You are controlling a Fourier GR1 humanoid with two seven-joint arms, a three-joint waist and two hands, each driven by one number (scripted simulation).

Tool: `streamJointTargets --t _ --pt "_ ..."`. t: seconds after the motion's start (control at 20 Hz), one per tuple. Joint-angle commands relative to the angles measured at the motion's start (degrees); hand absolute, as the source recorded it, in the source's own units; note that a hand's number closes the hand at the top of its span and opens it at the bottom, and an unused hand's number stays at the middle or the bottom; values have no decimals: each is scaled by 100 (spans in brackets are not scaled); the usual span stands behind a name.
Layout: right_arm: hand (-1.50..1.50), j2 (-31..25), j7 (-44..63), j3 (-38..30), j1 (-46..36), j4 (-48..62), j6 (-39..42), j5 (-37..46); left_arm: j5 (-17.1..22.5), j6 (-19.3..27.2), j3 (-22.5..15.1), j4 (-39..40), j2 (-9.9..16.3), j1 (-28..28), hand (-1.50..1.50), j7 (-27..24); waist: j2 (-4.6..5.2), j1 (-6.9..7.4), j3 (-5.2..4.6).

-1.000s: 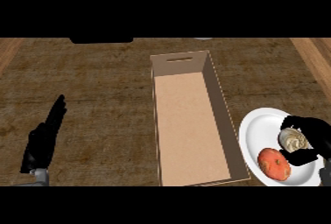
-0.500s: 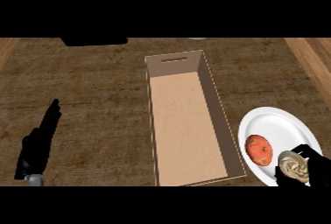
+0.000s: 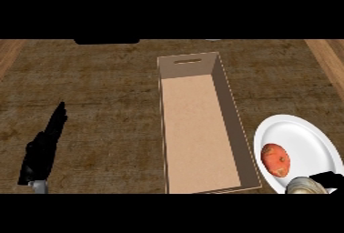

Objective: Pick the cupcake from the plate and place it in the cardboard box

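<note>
At the lower right edge of our view, our right hand (image 3: pixel 329 179) shows only as a small black patch over the near rim of the plate (image 3: pixel 302 129), and we cannot tell how its fingers stand. Just beside it, touching the black of the hand, sits the cupcake (image 3: pixel 306 185), a rounded tan and grey shape cut off by the bottom edge, so we cannot tell which way it points or whether it rests on the plate or is lifted. The plate is smooth, white and round, with its far part bare. On its left half lies an orange-red fruit (image 3: pixel 276 159), oval, its long axis running near to far. Just left of the plate stands the cardboard box (image 3: pixel 199 136), a long narrow open-topped rectangle with thin pale brown walls and a flat matte floor, its long axis also running near to far, with a slot handle cut in the far end wall. Its near right corner comes close to the plate's rim. Well to the left, our left hand (image 3: pixel 44 148) rests near the lower edge, black fingers straight and pressed together, pointing away. Between it and the box lies a wide stretch of dark, mottled brown counter (image 3: pixel 107 100), and more of it beyond the box up to the far edge.
</note>
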Motion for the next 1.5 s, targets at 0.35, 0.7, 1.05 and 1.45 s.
streamJointTargets --t 0.35,0.7,1.05,1.45 --pt "150 310 1044 1836 -1657 -877 374 452 11 -116 -13 258 -17 -559 0 77 62 216 8" --pt "150 314 2997 1530 -4395 -85 1480 203 -21 -119 9 422 -79 -563 0 -17 72 272 9" --pt "150 314 3378 639 -6079 1611 1480 -661 -22 -266 26 70 14 -244 0 -1 68 295 14" --pt "150 314 3007 500 -6601 3953 283 -1144 -80 -229 0 162 -117 -268 0 -139 71 280 17"
